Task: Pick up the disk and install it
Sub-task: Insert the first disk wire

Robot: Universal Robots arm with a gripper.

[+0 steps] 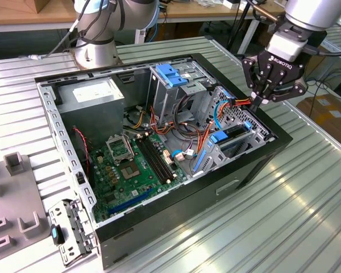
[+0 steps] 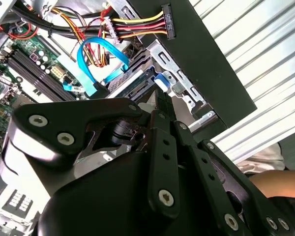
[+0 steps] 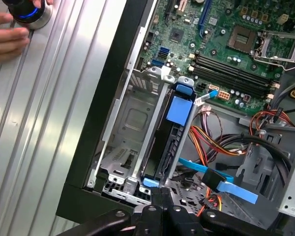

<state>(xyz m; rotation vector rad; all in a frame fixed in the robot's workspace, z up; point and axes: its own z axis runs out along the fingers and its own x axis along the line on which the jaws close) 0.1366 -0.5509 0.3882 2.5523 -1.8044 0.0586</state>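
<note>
Gripper point(image 1: 255, 103) at 2 o'clock over case point(image 1: 159, 227), claw pressed together, holds nothing. Disk point(image 3: 168, 147) already in cage point(image 3: 130, 118). Step prob. final seating; needs straight push, I judge.

My exterior view looks down at a slant over the whole open computer case point(image 1: 176, 207), with the arm's base point(image 1: 96, 51) on the far side. Both wrist views sit close, peering past the gripper point(image 3: 160, 196) into the case. They share the drive cage point(image 3: 128, 118) and the blue cable point(image 3: 221, 179).
</note>
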